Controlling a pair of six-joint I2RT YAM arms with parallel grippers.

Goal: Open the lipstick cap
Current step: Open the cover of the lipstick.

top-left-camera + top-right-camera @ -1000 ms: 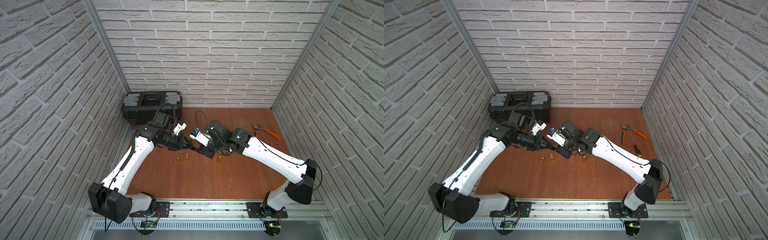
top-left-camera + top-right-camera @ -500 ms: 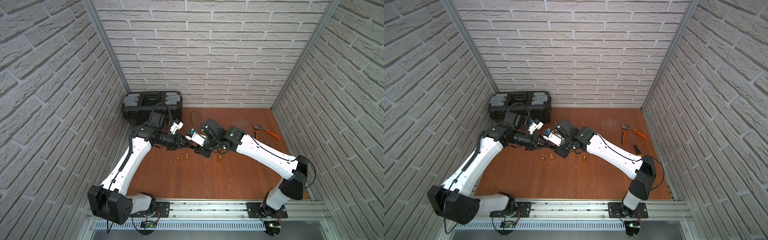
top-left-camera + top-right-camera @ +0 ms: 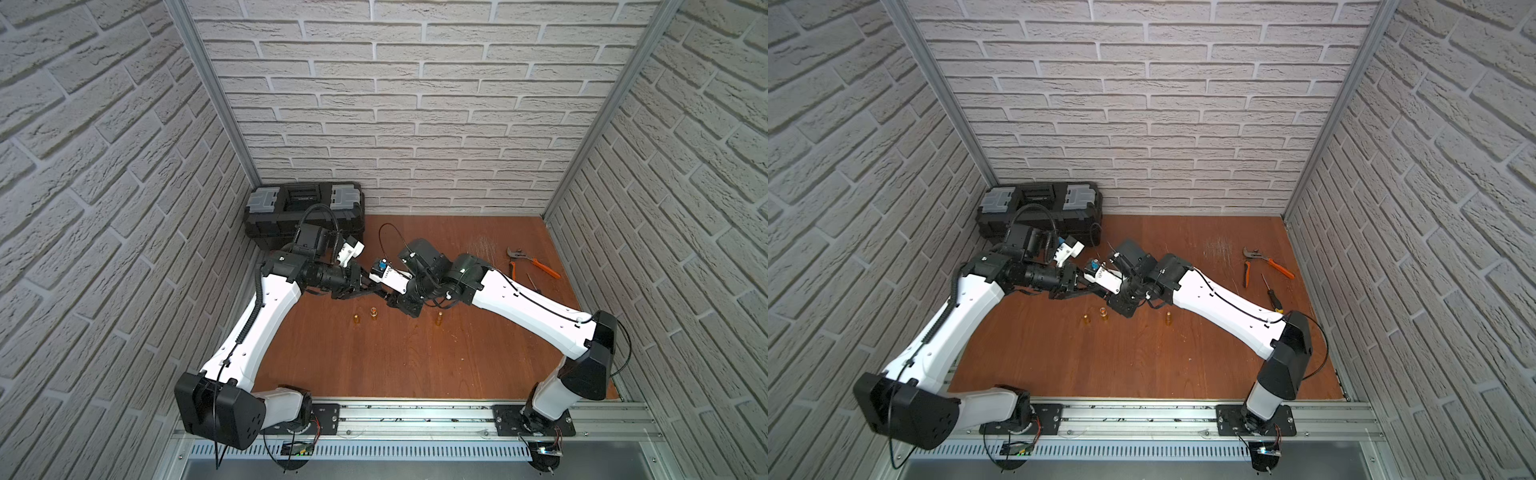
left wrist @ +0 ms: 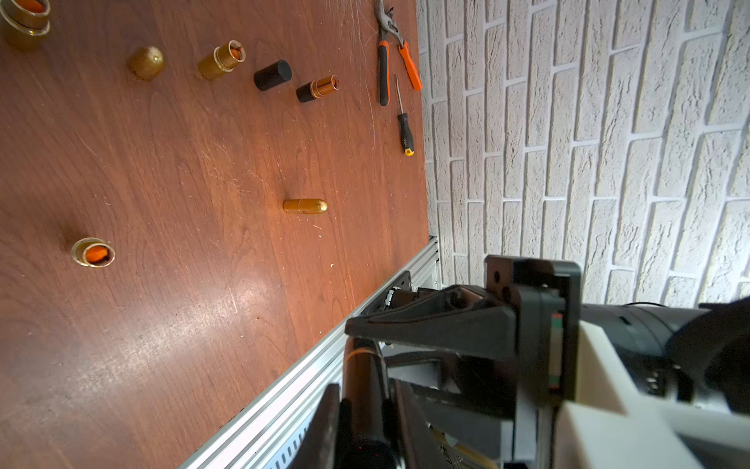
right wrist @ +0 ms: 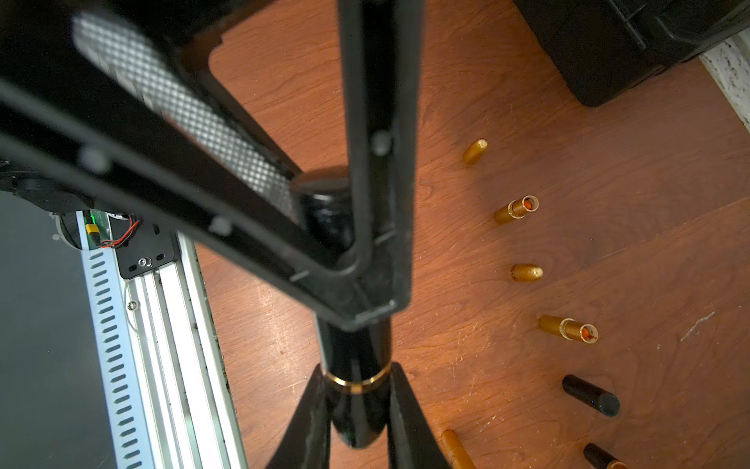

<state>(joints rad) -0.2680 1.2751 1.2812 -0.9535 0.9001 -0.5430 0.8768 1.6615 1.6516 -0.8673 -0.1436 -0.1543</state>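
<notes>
Above the counter [image 5: 466,251], the right claw [image 5: 357,379] had just clamped the black lipstick [image 5: 353,349] near its gold band [image 5: 345,381]. The left claw [image 4: 365,394] gripped the other end, so pulling it open looked ready.

By my count. Left wrist view: open gold lipsticks [image 4: 93,251] [image 4: 221,61] [image 4: 25,18], orange showing, three, one cut by the frame edge; rounded gold pieces [image 4: 146,63] [image 4: 305,206], two, cap alone or capped stick I cannot tell; loose black cap [image 4: 272,75], one; open black lipstick [image 4: 317,88], one; pliers [image 4: 383,69], one; screwdriver [image 4: 405,134], one. Right wrist view: rounded gold pieces [image 5: 475,151] [image 5: 526,273], two; gold tube [image 5: 456,448] half out of frame, one. In my own grip: black lipstick [image 5: 353,351], one. Toolbox [image 3: 305,216], one. Both top views: gold pieces showing [image 3: 356,318] [image 3: 374,314] [image 3: 438,318], three.
</notes>
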